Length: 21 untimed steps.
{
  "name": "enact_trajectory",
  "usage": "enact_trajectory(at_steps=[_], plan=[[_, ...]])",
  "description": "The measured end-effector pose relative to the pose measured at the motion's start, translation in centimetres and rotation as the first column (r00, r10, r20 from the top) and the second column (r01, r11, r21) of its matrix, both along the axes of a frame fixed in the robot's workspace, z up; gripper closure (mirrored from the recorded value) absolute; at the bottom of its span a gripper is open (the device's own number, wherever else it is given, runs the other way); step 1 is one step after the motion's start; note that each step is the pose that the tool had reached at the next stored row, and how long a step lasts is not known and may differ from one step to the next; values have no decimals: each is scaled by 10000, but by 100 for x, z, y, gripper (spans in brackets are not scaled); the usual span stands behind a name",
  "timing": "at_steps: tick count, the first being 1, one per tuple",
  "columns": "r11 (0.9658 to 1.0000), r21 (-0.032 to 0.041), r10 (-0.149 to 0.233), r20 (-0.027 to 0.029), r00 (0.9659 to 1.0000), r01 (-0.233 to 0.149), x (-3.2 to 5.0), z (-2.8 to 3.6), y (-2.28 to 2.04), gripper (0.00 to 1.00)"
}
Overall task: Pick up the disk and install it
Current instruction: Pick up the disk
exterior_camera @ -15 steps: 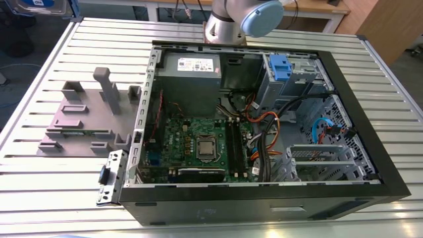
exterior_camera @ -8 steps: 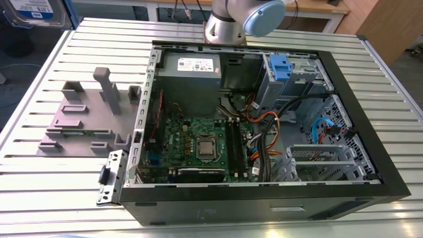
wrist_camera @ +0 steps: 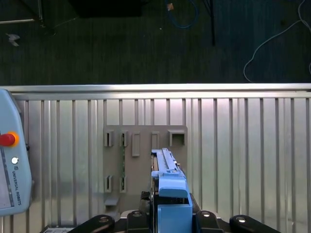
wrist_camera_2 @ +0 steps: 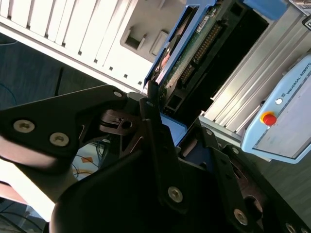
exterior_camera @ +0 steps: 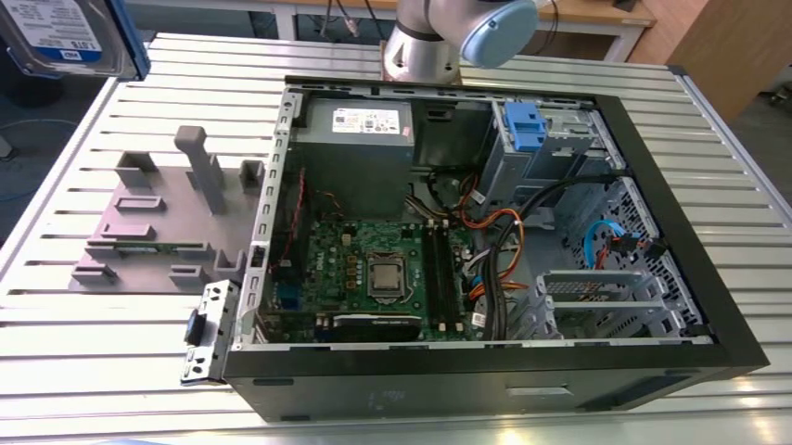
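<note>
claw (wrist_camera: pixel 169 208): clenched on the disk (wrist_camera: pixel 167 187), gripped edge-on by its blue bracket | disk: held in the air over the grey stand (wrist_camera: pixel 145 141) on the slatted surface (wrist_camera: pixel 243 160) | open computer case (exterior_camera: pixel 495 232): laid beside the stand

1 disk (exterior_camera: pixel 62 35) sits at 10 o'clock in the exterior view, clamped in 1 gripper (wrist_camera: pixel 171 216). 1 robot arm (exterior_camera: pixel 433 46) stands at 12 o'clock. 1 open computer case (exterior_camera: pixel 433 385) lies on 1 slatted table (exterior_camera: pixel 74 352), with 1 grey stand (exterior_camera: pixel 161 213) at the case's 9 o'clock. Inside the case are 1 power supply (exterior_camera: pixel 359 125) and 1 motherboard (exterior_camera: pixel 371 269). 1 pendant (wrist_camera: pixel 9 165) has 1 red button (wrist_camera: pixel 6 140).
</note>
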State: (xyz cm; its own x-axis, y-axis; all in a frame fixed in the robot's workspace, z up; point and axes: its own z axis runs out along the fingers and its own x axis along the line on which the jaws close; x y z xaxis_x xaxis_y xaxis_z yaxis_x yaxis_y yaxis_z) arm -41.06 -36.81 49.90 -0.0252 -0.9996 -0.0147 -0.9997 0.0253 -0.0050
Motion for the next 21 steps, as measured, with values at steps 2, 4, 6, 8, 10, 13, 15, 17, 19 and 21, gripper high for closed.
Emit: enact_trajectory(at_steps=[2, 4, 6, 8, 10, 13, 15, 17, 19, 21], plan=[[10000, 17, 0, 2, 10000, 0, 69, -10, -11, 63], [10000, 34, 1, 1, 10000, -1, 146, -21, -18, 63], [10000, 46, 0, -1, 10000, 0, 232, -35, -21, 63], [10000, 50, 0, -4, 10000, 0, 321, -53, -22, 63], [10000, 50, 1, -11, 10000, 0, 410, -80, -23, 63], [10000, 51, 0, -15, 10000, 0, 549, -134, -23, 63], [10000, 51, 0, -19, 10000, 0, 639, -169, -23, 63], [10000, 51, 0, -20, 10000, 0, 729, -205, -23, 63], [10000, 51, 0, -24, 10000, 0, 819, -235, -23, 63], [10000, 51, 0, -25, 10000, 0, 892, -257, -23, 63]])
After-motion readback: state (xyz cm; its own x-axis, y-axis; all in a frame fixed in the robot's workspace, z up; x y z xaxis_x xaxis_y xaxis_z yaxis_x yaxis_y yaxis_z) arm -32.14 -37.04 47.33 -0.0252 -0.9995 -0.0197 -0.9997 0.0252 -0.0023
